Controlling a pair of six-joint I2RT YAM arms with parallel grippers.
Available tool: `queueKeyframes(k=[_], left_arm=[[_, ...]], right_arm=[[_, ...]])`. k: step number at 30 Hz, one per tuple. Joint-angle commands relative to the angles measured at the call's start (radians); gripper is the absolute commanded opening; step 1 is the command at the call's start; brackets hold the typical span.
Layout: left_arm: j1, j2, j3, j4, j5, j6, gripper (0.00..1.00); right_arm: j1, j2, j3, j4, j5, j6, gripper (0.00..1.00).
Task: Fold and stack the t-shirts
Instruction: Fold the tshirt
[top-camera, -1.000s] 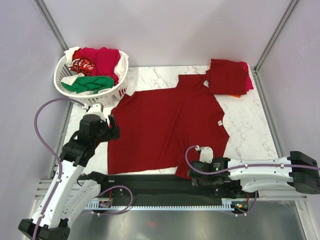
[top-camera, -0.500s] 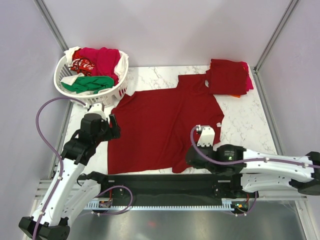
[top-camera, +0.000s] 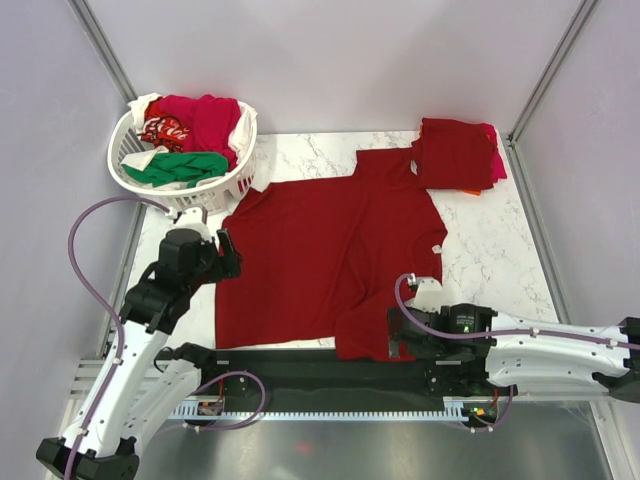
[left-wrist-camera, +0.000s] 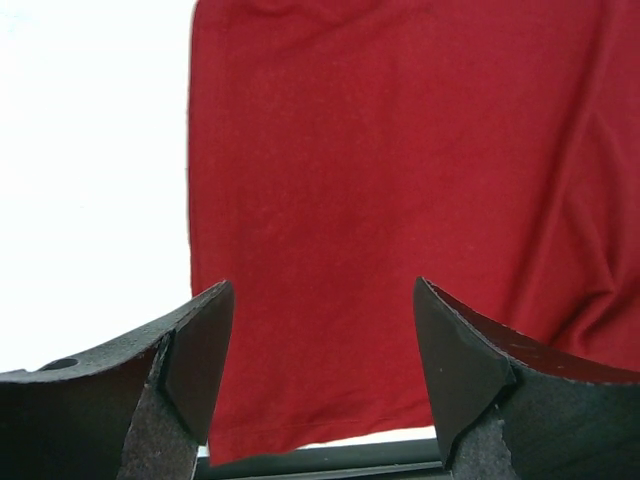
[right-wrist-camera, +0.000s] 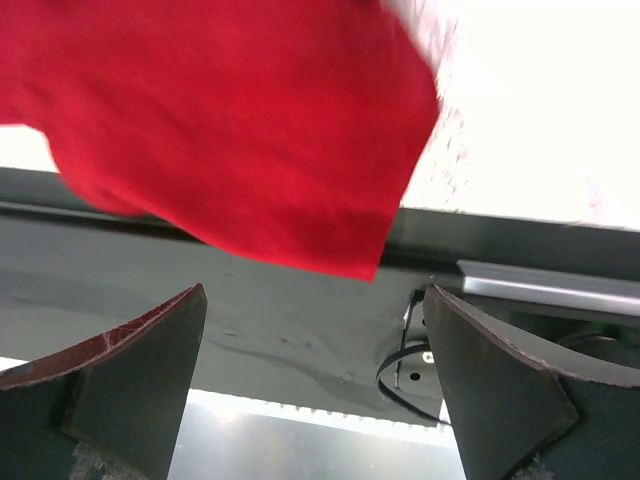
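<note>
**Right pincer lets go of the near corner**

My right pincer (right-wrist-camera: 315, 290) is released: the jaws stand wide apart with nothing between them and nothing touching either finger. Half a second ago it was further in over the cloth with the near right corner of the dark red t-shirt (top-camera: 330, 250) drawn up. Now it has backed off toward my base, and that corner lies just ahead of my fingers, drooping over the black rail (top-camera: 300, 365) at the table's (top-camera: 490, 250) near edge. I judge the tug was meant to pull the hem straight. The shirt looks spread and mostly flat, so the smoothing seems about finished and the first fold is not yet made.

My left pincer (left-wrist-camera: 322, 285) has not moved over the last second. It is also unclenched and holds nothing, hanging over the middle of the shirt's left edge. The cloth's side edge runs ahead of the left finger, with bare white table beyond it on that side. I cannot tell whether the fingertips brush the fabric.

Further out, well ahead and to the right of my right pincer, the folded stack (top-camera: 455, 150) sits at the far corner, touching the spread shirt's far sleeve. Ahead of my left pincer stands the basket (top-camera: 225, 185), with more shirts waiting inside.
</note>
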Motion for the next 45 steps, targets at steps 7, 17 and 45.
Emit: queueKeyframes(k=[7, 17, 45], left_arm=[[-0.036, 0.058, -0.015, -0.013, 0.161, -0.149, 0.75], [-0.038, 0.023, -0.012, -0.111, 0.151, -0.221, 0.73], [-0.246, 0.144, -0.051, -0.328, 0.004, -0.583, 0.68]], right_arm=[[0.017, 0.037, -0.209, 0.264, -0.102, 0.057, 0.96], [0.017, 0.08, -0.284, 0.448, -0.066, 0.034, 0.69], [-0.003, -0.476, 0.176, -0.368, 0.351, 0.231, 0.0]])
